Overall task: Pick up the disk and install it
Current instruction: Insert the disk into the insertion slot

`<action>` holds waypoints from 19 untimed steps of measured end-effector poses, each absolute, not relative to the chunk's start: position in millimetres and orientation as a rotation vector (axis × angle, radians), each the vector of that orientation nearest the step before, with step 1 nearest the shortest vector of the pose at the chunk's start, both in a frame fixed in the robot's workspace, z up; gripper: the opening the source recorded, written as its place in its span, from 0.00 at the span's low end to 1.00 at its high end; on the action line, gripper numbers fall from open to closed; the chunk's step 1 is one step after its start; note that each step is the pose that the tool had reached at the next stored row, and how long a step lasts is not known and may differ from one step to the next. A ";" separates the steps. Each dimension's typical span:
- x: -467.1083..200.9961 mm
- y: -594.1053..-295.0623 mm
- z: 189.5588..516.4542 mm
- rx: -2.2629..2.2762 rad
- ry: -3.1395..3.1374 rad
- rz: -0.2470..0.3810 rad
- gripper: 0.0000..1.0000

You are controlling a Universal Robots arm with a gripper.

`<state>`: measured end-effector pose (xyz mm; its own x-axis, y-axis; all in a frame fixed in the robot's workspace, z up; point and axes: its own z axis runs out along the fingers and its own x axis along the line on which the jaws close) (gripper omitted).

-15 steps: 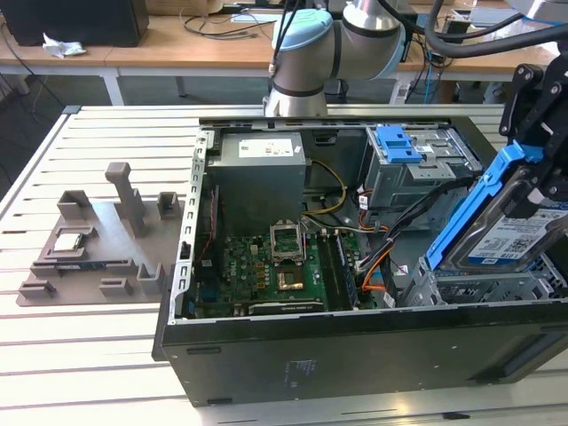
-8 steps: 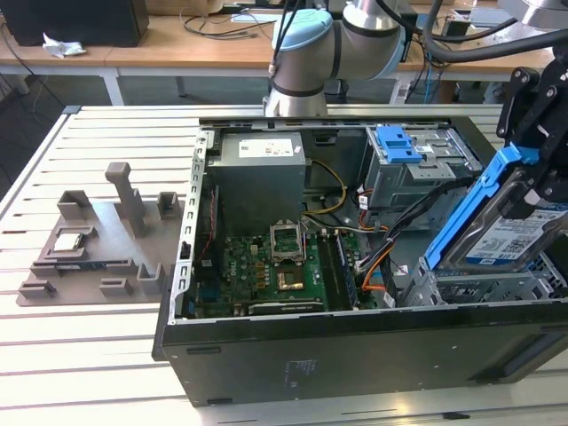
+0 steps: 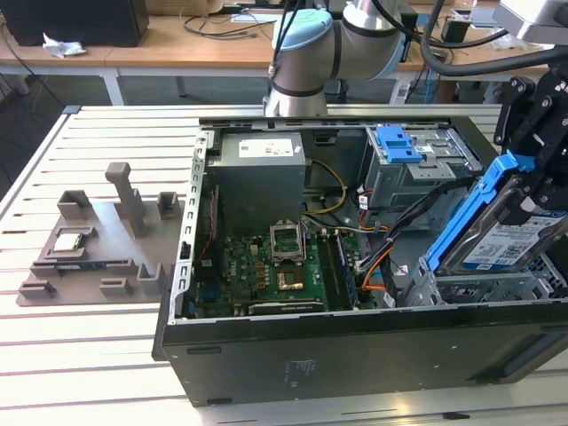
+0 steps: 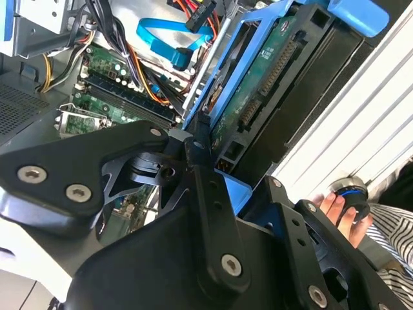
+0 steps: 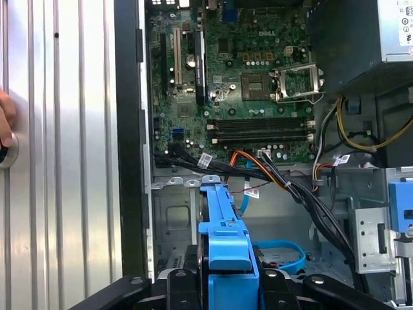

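Observation:
The disk (image 3: 508,238), silver with a white-and-blue label and blue rails, hangs tilted over the grey drive cage (image 3: 417,288) at the exterior view's right end of the open computer case (image 3: 355,351). My gripper (image 3: 535,182) is shut on its upper end. In the second wrist view the disk's green circuit-board underside (image 4: 261,81) faces the camera, with a black finger (image 4: 201,145) pressed on its edge. In the first wrist view the blue rail (image 5: 222,236) runs edge-on between the black fingers, above the cage floor (image 5: 173,223).
A blue caddy (image 3: 398,142) sits on the grey drive bay at the case's front end. Loose cables (image 3: 373,253) run between motherboard (image 3: 271,266) and cage. A grey fixture plate (image 3: 98,240) lies at the exterior view's left. A person's hand (image 4: 335,206) rests beside the case.

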<state>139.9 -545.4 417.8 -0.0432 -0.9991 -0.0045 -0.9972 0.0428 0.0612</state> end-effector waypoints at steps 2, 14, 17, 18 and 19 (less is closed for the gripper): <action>140.9 -545.4 407.7 2.145 -2.239 -0.075 0.37; 140.9 -545.4 401.7 2.144 -2.239 -0.074 0.44; 140.9 -545.4 401.7 2.144 -2.238 -0.073 0.24; 140.9 -545.4 401.7 2.144 -2.238 -0.073 0.18; 140.9 -545.4 401.7 2.144 -2.238 -0.073 0.12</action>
